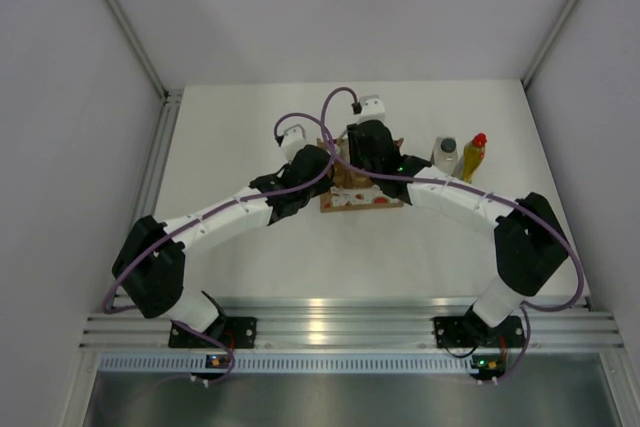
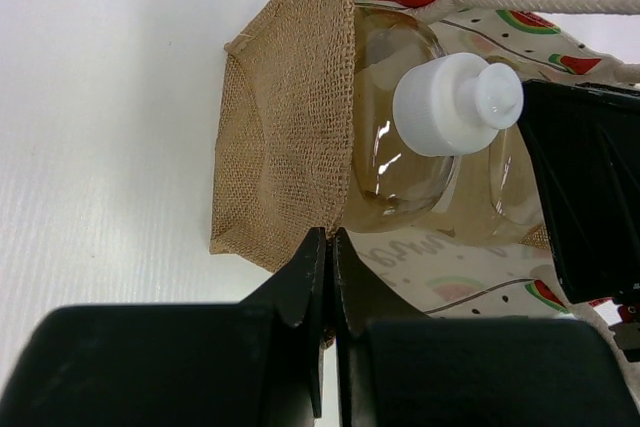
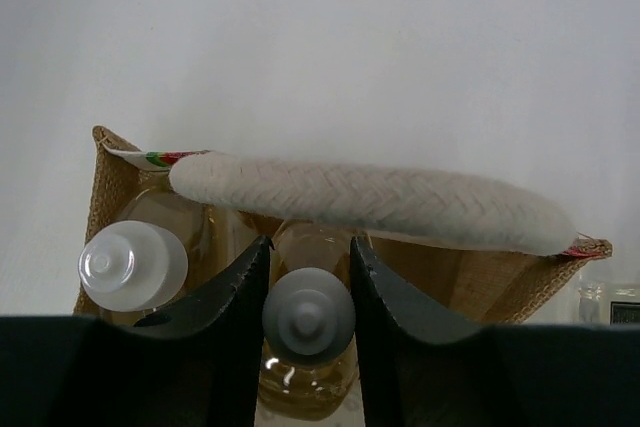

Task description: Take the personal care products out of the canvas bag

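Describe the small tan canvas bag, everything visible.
The small tan canvas bag is coarse woven burlap, boxy, with a watermelon-print white panel and thick white braided rope handle. It sits on the white table, mouth open, with two white-capped amber bottles inside. The left tool pinches its rim.

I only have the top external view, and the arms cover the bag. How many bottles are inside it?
Observer: Two. The middle bottle sits mid-bag and a second bottle stands beside it.
Operator: Is the right claw on either?
Observer: Yes. The right claw is closed around the middle bottle's cap.
Operator: And the left claw?
Observer: The left claw is shut, pinching the canvas bag at its burlap edge.
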Available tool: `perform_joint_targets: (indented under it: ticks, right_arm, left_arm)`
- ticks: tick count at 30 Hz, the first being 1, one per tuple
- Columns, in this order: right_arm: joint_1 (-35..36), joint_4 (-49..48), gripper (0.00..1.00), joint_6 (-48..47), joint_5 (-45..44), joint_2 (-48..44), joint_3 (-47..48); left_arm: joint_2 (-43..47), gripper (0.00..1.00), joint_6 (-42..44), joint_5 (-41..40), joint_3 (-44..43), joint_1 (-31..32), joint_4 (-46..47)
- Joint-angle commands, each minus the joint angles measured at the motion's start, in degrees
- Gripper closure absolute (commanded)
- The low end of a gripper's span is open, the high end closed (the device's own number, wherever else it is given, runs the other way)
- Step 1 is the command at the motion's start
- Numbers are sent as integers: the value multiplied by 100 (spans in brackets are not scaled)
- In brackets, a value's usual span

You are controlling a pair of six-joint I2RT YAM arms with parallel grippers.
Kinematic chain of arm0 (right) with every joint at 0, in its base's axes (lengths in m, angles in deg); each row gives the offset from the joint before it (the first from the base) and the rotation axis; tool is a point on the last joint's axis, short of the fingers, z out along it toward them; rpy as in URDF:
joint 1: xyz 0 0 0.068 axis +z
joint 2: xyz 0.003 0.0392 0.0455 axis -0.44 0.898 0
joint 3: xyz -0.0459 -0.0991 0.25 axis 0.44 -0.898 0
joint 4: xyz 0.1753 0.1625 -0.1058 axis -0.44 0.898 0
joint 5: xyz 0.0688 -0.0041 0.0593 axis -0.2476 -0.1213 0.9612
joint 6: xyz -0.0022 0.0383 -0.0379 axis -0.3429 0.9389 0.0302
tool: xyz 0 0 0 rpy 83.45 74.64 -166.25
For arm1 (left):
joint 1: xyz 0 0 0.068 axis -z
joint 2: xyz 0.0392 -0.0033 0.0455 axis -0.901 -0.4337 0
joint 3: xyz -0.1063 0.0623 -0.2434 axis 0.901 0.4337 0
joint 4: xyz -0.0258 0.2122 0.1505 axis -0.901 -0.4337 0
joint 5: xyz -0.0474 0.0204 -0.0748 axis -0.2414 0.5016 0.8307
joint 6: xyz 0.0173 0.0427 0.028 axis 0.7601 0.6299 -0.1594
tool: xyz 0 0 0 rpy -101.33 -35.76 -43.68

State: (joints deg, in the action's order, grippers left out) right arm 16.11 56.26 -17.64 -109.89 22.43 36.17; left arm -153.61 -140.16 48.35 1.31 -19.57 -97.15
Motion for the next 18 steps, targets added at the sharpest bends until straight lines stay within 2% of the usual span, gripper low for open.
perform_joint_targets:
  ticks: [1, 9, 18]
  right_arm:
    - [76, -583, 100, -132, -221, -667, 145]
    - [103, -495, 100, -185, -222, -1019, 128]
    - [120, 120, 100, -185, -37, -1467, 470]
  left_arm:
    - [105, 100, 58, 225, -53, 62, -131]
    - [52, 100, 41, 225, -97, 62, -131]
    - [-18, 100, 14, 234, -106, 62, -131]
